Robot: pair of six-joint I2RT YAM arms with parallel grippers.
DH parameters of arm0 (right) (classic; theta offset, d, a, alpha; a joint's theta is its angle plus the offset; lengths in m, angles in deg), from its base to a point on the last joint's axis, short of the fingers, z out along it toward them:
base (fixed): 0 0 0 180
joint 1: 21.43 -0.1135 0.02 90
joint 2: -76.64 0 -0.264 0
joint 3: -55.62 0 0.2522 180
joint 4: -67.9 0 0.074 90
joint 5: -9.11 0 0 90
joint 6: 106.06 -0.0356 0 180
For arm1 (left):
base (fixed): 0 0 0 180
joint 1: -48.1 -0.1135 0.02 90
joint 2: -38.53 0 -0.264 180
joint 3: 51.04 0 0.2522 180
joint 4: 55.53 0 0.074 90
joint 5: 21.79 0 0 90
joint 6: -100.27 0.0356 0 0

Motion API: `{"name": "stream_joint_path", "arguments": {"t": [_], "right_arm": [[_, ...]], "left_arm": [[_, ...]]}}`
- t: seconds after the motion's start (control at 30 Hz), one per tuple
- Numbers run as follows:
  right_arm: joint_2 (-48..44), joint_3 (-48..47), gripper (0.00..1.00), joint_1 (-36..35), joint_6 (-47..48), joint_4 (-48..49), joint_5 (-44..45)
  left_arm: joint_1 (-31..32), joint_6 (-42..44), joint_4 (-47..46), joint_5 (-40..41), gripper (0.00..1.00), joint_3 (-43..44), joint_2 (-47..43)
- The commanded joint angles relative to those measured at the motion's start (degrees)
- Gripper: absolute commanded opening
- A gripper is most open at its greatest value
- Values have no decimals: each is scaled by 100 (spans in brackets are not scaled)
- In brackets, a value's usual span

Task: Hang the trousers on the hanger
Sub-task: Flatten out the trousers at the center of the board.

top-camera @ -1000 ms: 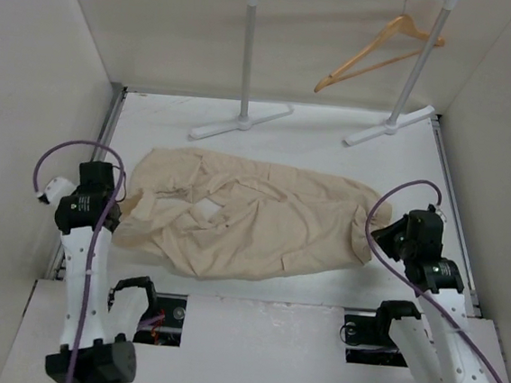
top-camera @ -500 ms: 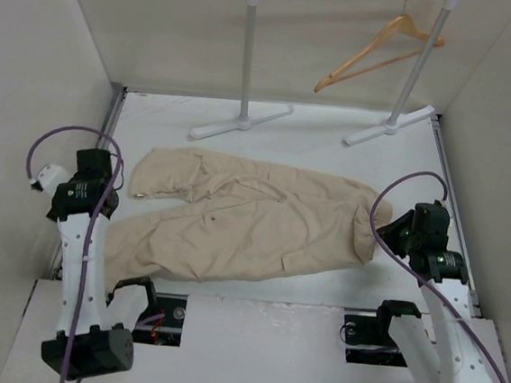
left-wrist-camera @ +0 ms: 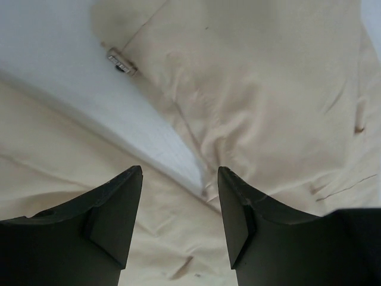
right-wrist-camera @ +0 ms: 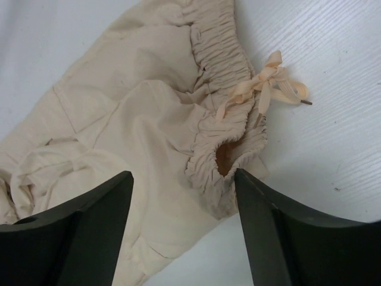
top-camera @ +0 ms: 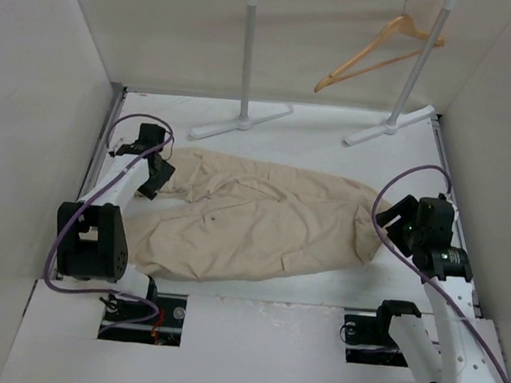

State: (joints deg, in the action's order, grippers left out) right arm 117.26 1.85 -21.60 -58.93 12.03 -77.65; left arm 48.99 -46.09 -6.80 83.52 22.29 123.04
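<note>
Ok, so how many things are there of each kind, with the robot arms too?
Trousers: 1
Hanger: 1
Clothes rack: 1
Robot arms: 2, the left arm and the right arm
Total: 5

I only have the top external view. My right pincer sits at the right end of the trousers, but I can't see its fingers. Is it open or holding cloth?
Observer: The right wrist view shows the right pincer open and empty. It points at the gathered elastic waistband of the trousers, whose drawstring bow lies on the table.
Operator: And the left one?
Observer: The left wrist view shows the left pincer open too, holding nothing. It is aimed at a bare strip of table between two stretches of cloth, apparently the two legs.
</note>
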Motion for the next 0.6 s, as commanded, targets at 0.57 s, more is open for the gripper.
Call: {"name": "stream_joint_path", "arguments": {"t": [0.57], "right_arm": [[209, -323, 78, -321, 411, 62, 132]], "left_arm": [[-664, -631, -1860, -572, 27, -438, 1480]]}}
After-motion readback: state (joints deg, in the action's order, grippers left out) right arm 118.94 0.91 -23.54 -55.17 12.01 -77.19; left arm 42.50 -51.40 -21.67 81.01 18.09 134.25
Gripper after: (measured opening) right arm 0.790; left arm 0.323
